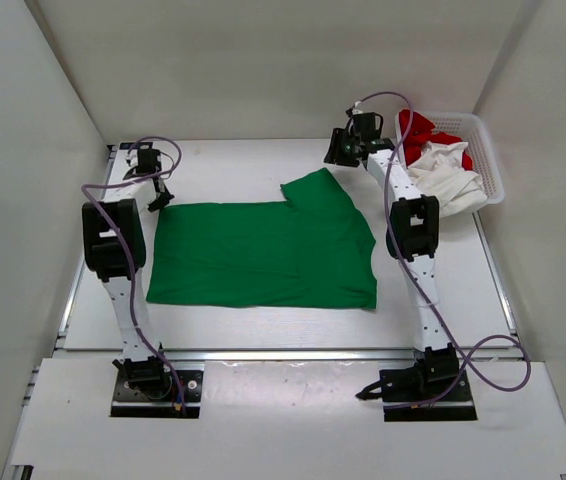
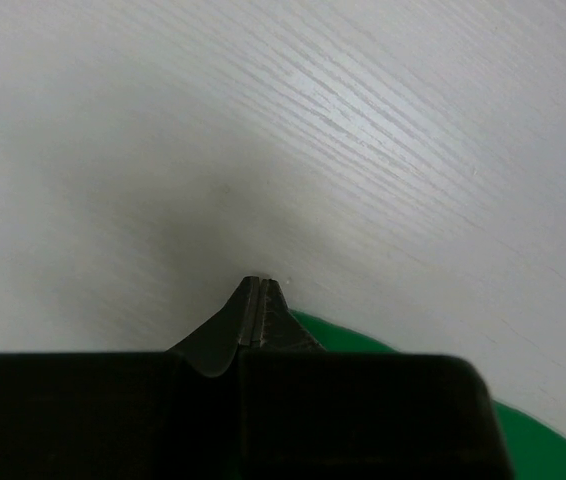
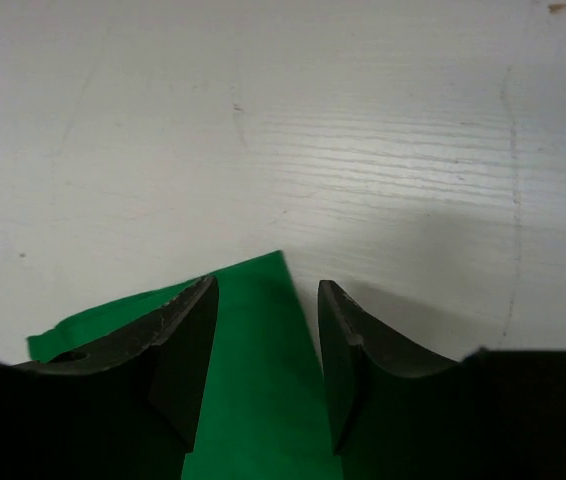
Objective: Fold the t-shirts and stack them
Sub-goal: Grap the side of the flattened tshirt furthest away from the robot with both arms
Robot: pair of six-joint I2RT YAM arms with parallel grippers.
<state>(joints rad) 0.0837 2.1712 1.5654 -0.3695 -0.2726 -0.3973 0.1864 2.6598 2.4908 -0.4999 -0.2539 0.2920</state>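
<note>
The left arm reaches to the upper left of the top view. Its left gripper (image 2: 260, 285) is pinched shut at the corner of the green t-shirt (image 1: 263, 250), which lies spread mid-frame; whether it has caught any cloth I cannot tell. The right gripper (image 3: 268, 284) stands open astride the sleeve tip (image 3: 263, 400), gripping nothing. At the upper right, the basket (image 1: 491, 160) holds the white t-shirt (image 1: 448, 178) and the red t-shirt (image 1: 418, 125).

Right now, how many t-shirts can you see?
3. The green t-shirt lies spread on the table. The red t-shirt and the white t-shirt are bunched in the basket, far right. More might hide beneath them.

T-shirt (image 1: 263, 255) flat on table (image 1: 223, 330) — two more (image 1: 448, 175) in basket (image 1: 491, 160), far right.
</note>
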